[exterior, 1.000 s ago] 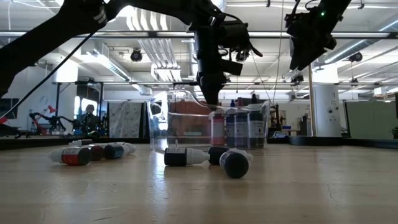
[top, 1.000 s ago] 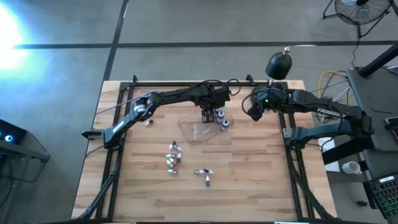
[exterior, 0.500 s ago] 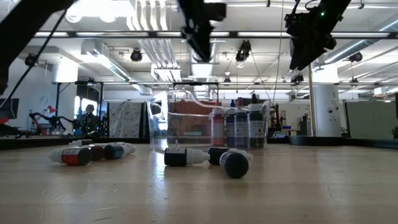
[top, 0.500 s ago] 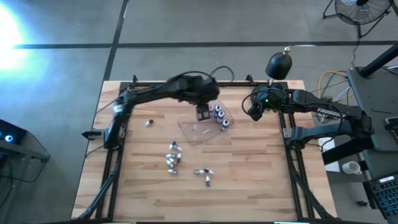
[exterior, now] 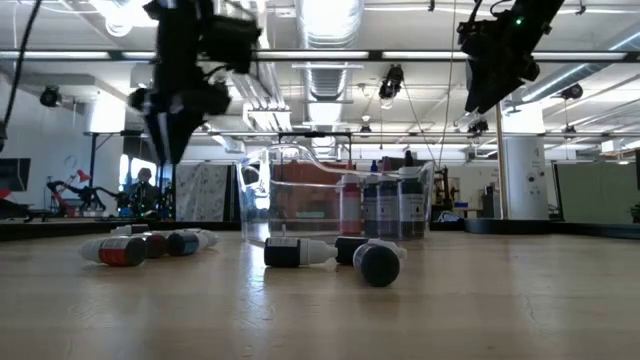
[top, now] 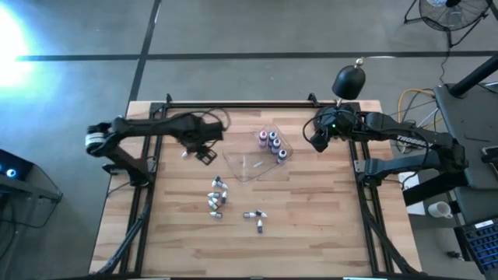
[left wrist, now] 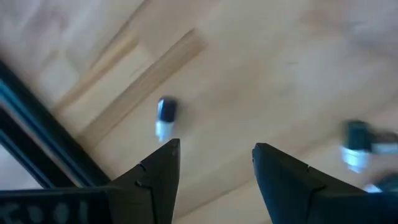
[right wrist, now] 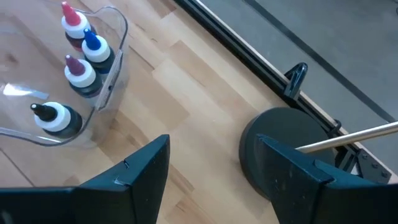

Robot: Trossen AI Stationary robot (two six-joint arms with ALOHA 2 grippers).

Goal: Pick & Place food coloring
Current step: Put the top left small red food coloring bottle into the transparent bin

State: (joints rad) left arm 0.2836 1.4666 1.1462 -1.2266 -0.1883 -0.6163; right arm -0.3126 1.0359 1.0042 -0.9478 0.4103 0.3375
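Note:
Four food coloring bottles (top: 273, 143) stand upright in the clear tray (top: 247, 165); they also show in the right wrist view (right wrist: 79, 48). One small bottle (top: 185, 153) lies alone on the wood, and it shows in the left wrist view (left wrist: 165, 116). My left gripper (top: 205, 154) hangs open and empty above the table just right of that bottle, fingers pointing down (left wrist: 214, 152). More bottles lie in a cluster (top: 217, 194) and a group of three nearer the front. My right gripper (top: 317, 140) waits open and empty at the far right, raised (exterior: 488, 88).
A black domed lamp (top: 348, 80) stands at the far right edge, its base close under my right gripper (right wrist: 283, 152). A black frame rail (top: 233, 104) runs along the table's far edge. Bare wood lies at the near side (top: 311, 241).
My left gripper has swung away from the clear tray toward the table's left edge, ending above the lone bottle's spot. The bottles in the tray stand upright where it was. My right arm has kept still.

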